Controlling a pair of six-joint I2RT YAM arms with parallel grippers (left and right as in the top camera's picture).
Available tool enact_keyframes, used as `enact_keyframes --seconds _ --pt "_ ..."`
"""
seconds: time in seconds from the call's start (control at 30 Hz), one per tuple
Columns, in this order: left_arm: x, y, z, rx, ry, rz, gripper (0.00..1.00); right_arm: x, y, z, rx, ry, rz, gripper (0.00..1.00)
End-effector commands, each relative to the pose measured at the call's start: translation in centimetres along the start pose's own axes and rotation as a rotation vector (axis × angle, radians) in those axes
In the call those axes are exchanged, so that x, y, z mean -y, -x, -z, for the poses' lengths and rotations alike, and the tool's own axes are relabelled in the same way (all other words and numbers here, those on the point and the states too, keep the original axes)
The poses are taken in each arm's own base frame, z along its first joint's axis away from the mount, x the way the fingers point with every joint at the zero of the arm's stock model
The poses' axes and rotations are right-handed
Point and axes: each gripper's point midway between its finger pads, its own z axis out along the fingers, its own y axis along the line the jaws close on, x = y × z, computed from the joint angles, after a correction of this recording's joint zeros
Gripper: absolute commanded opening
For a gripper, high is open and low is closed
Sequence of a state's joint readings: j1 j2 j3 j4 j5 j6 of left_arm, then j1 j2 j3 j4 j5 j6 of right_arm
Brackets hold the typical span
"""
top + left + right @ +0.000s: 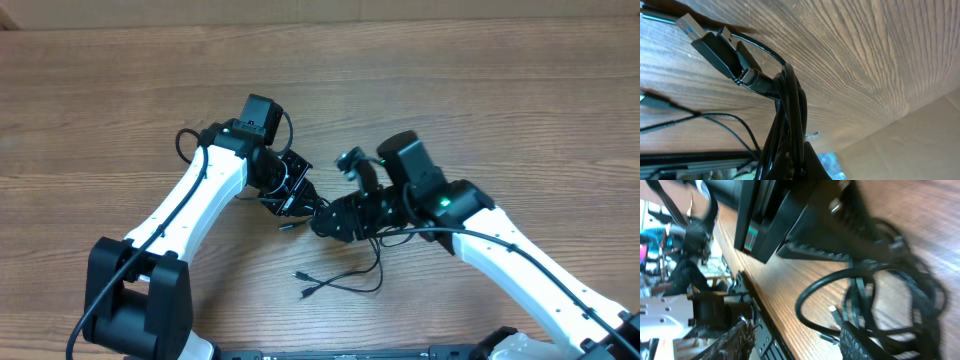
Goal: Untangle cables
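**Left fingers clamp the cables, right fingers apart**

The left fingers [293, 203] are pressed together on a bunch of the cables [787, 115], which rises out of them as a tight black bundle. Beyond their tips three metal-tipped plugs [710, 42] stick out over the worktop [865, 60]. The right fingers [742, 339] stand apart, nearly tip to tip with the left ones in the overhead view. Blurred loops of cable lie between and just past them; whether either finger touches a cord cannot be told. Loose ends [335, 282] trail on the worktop just below the right fingers.
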State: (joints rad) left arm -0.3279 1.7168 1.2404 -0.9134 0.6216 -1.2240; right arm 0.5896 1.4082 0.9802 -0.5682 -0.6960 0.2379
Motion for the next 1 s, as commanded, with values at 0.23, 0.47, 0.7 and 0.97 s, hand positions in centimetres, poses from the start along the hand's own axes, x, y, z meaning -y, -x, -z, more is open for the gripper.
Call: enact_keyframes --seconds 0.23,0.47,0.7,0.97 --pt "0.9 -2.1 0.2 -0.110 -0.040 0.075 0.04 -0.5 -0.2 -1.6 -0.008 -0.090 0.100 0.47" --pt "1.1 -2.1 0.5 -0.126 -0.055 0.080 0.04 0.9 -0.6 -1.9 -0.002 -0.141 0.062 0.39" --pt "1.4 -1.2 0.5 -0.087 -0.071 0.042 0.04 -0.9 0.4 -1.8 0.026 -0.057 0.032 0.04" --pt "2.0 3.4 0.8 0.177 -0.049 -0.242 0.04 -6.2 4.3 1.8 0.059 0.281 -0.163 0.04"
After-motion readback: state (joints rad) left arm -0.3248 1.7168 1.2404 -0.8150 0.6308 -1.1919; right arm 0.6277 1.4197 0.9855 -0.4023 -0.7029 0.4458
